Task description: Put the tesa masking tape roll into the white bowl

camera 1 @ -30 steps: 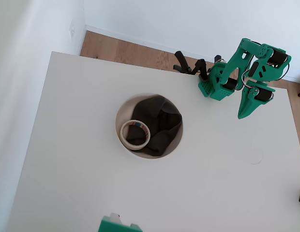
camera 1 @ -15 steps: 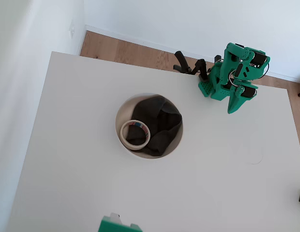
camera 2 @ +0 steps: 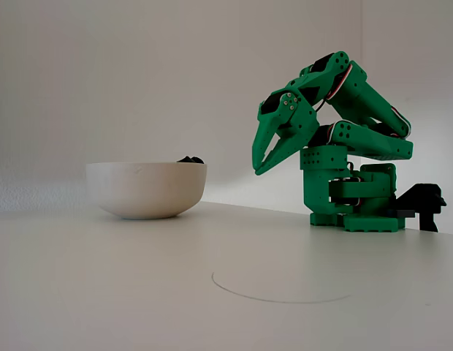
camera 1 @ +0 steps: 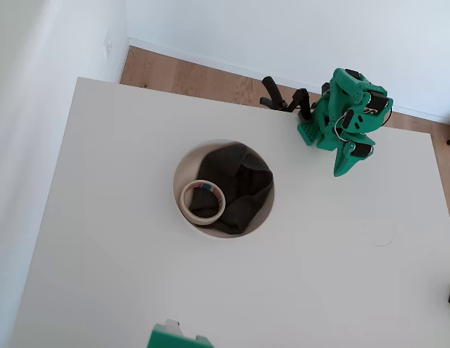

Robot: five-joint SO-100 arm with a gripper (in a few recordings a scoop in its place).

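The arm had folded back toward its base; the tape (camera 1: 202,200) had not moved, lying flat in the bowl (camera 1: 183,163) beside the dark cloth (camera 1: 242,185). The gripper (camera 2: 260,167), closed and empty, hung well right of the bowl in the overhead view. From the side, the bowl's wall hid the tape.

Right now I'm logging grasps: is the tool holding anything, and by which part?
Nothing is held. The green tool hangs empty above the table, while the cream tesa masking tape roll lies inside the white bowl.

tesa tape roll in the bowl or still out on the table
In. The overhead view shows the tape roll lying flat inside the white bowl, beside the dark cloth.
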